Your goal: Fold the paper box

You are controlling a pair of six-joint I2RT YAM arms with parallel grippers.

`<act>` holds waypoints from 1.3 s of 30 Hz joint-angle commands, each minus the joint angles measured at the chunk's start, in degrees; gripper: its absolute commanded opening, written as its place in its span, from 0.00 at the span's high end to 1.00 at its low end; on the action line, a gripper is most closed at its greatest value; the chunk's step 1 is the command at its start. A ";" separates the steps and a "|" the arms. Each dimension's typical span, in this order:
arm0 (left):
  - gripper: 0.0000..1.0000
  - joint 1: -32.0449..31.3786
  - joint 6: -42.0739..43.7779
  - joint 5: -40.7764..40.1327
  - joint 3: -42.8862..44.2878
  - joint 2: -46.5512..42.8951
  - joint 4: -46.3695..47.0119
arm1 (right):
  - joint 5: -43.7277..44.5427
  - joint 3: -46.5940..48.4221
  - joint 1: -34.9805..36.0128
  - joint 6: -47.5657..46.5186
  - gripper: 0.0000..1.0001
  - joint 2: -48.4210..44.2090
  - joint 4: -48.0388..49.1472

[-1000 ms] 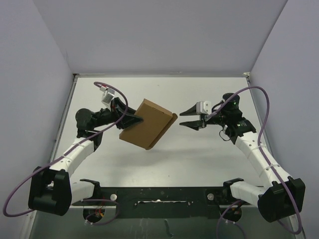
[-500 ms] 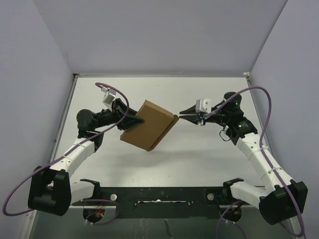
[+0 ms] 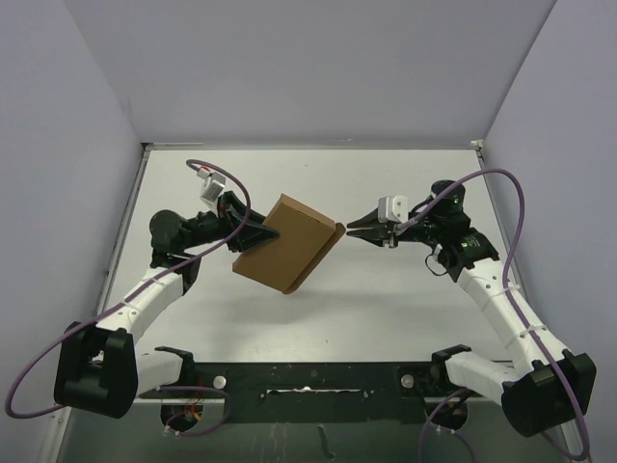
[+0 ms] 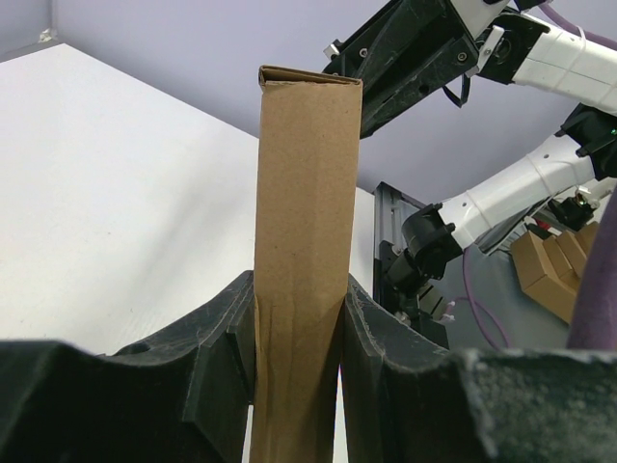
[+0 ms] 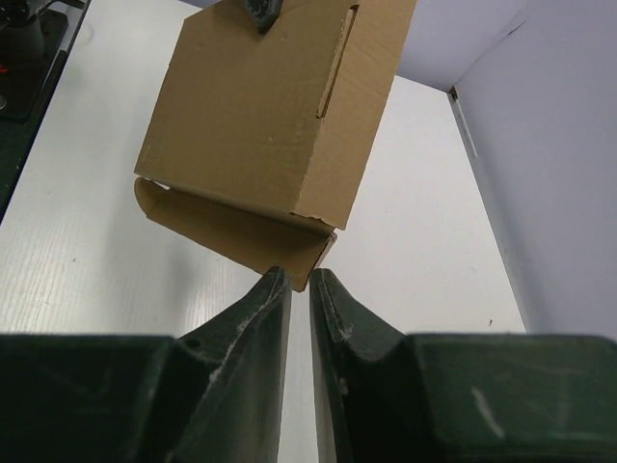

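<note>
1. The paper box (image 3: pixel 287 241) hangs tilted above the table (image 3: pixel 386 318) and blocks the straight way between the two arms.
2. Its left edge is taken by the left gripper (image 3: pixel 265 231), which is clamped on it.
3. The right gripper (image 3: pixel 353 230), fingers nearly together, stands at the box's right corner.
4. The table near and far of the box is open.

A white table (image 3: pixel 386 309) sits boxed in by plain pale lavender walls (image 3: pixel 308 68) on three sides, evenly lit, with a black rail (image 3: pixel 308 371) along its near edge.
</note>
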 commanded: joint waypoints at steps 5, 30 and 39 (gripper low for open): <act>1.00 -0.08 0.61 -0.90 1.78 -1.76 1.14 | 0.14 1.87 0.88 0.08 0.84 -1.22 1.34; 1.00 -0.08 -3.59 -1.50 1.61 0.49 5.32 | 9.68 1.24 4.34 -1.29 1.00 -0.16 1.24; 1.00 -0.14 -3.77 -0.76 1.96 1.17 4.36 | 13.23 2.45 5.56 -2.13 1.00 0.03 -0.35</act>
